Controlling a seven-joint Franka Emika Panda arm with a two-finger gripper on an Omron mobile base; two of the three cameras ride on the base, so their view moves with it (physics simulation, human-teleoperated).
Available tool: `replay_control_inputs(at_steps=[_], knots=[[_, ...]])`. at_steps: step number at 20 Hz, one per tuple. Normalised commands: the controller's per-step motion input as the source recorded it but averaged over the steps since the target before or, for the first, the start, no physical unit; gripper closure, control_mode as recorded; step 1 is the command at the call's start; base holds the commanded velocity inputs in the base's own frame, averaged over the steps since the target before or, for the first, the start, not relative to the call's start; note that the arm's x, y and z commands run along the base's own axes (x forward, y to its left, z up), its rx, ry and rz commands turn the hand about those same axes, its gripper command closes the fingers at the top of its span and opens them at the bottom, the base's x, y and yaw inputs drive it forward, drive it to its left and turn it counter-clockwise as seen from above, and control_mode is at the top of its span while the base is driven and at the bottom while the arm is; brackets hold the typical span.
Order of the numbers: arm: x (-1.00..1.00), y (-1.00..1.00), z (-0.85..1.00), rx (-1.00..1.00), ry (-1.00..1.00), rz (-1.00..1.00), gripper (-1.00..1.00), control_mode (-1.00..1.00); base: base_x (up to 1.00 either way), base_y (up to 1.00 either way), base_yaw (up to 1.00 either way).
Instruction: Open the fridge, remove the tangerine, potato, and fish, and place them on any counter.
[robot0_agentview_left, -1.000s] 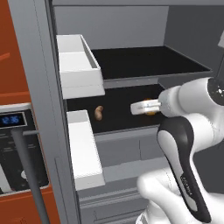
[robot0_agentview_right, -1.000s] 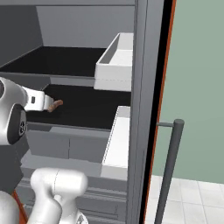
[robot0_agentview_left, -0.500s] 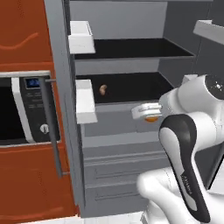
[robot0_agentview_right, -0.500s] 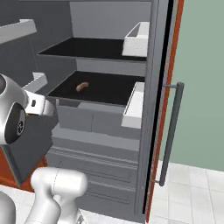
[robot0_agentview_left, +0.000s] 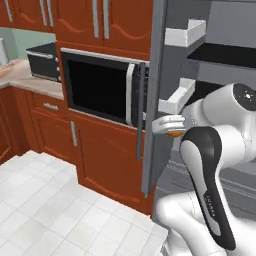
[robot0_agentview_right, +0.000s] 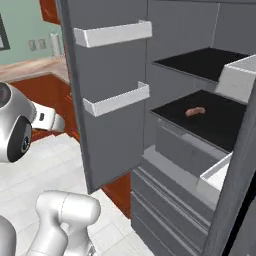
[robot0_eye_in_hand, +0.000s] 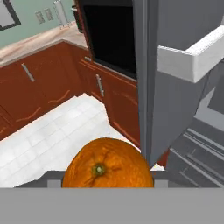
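Since a sec ago the whole view has swung left: the base has turned away from the fridge interior, so the shelves that were dead ahead now sit off to the right and the microwave (robot0_agentview_left: 102, 90) w/ red-brown cabinets (robot0_agentview_left: 107, 160) has come into the left base view; that's camera motion, not the things moving. The gripper (robot0_agentview_left: 172, 126) is closed on the tangerine (robot0_eye_in_hand: 108, 163), jaws part-way apart to suit the round fruit; in the hand view the bright orange fruit w/ its green stem dot sits right at the bottom, between the tips. In the left base view it peeks out orange under the white hand, just beside the open left door of the fridge (robot0_agentview_right: 112, 135), below a white door bin (robot0_agentview_left: 175, 97). Held out in front, prob. so it clears the door edge during the turn. Farther out, the potato (robot0_agentview_right: 194, 111) lies alone on the black middle shelf, well apart from the gripper; the fish I can't make out. Beyond the cabinets, a beige-pink counter (robot0_eye_in_hand: 33, 43) runs along the green wall, approx. where the hand cam looks, so it's the likely drop spot. Tangerine out but not yet set down; potato and fish remain to fetch.
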Motion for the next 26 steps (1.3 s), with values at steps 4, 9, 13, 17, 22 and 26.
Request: replay_control_inputs(at_steps=[4,9,13,17,22,26], knots=[[0.00,0.00,0.00,0.00,0.00,0.00,1.00,1.00,-0.07,0.00,1.00],[0.00,0.00,0.00,0.00,0.00,0.00,1.00,1.00,-0.07,0.00,1.00],[0.00,0.00,0.00,0.00,0.00,0.00,1.00,1.00,-0.09,0.00,1.00],[0.00,0.00,0.00,0.00,0.00,0.00,1.00,1.00,-0.08,0.00,1.00],[0.00,0.00,0.00,0.00,0.00,0.00,1.00,1.00,-0.04,0.00,1.00],[0.00,0.00,0.00,0.00,0.00,0.00,1.00,1.00,-0.03,0.00,1.00]])
